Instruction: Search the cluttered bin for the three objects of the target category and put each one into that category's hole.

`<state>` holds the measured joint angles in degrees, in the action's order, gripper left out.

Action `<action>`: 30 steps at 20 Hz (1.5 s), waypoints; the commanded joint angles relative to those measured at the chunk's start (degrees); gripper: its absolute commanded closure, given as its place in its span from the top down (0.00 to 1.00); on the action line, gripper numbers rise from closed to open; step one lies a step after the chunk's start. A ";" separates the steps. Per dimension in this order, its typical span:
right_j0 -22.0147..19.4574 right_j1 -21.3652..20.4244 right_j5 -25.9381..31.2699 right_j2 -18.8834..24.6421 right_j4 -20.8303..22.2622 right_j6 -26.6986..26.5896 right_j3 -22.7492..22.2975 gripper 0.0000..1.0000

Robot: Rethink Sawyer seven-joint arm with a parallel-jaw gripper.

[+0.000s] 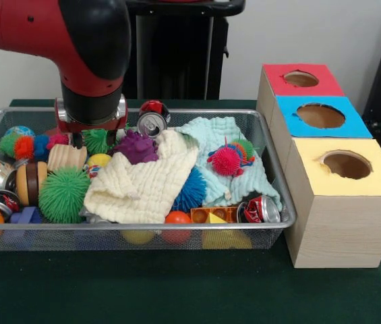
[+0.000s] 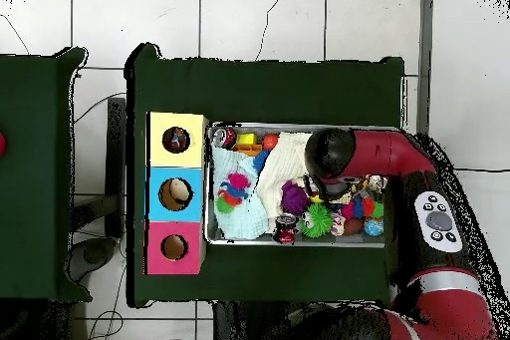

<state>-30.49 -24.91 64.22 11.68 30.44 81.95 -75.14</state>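
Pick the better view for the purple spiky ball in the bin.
Front view: the purple spiky ball shows clearly behind the cream cloth. Overhead, it is a small purple blob beside the arm.

a dark green table (image 1: 177,290) carries a wire mesh bin (image 1: 281,202) on the left, packed with toys, and just to its right a wooden box (image 1: 332,229) with red, blue and yellow holed tops, running far to near.
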 commanded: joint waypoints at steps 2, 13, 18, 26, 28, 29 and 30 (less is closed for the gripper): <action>-2.74 -3.31 -7.02 2.91 1.70 -6.11 -4.96 1.00; -3.93 -3.14 -11.12 4.25 0.74 -5.29 -6.38 1.00; -4.12 -2.69 -11.44 4.33 0.58 -5.57 -5.99 1.00; -5.56 -1.55 -13.52 5.78 -0.55 -5.38 -7.14 1.00; -6.13 -1.75 -13.23 6.49 -1.20 -5.74 -7.84 1.00; -6.44 -1.74 -13.09 6.87 -1.43 -5.89 -8.05 1.00; -6.53 -1.59 -12.97 7.10 -1.53 -5.86 -8.03 1.00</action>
<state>-35.53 -28.22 55.55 13.22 30.17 81.95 -76.78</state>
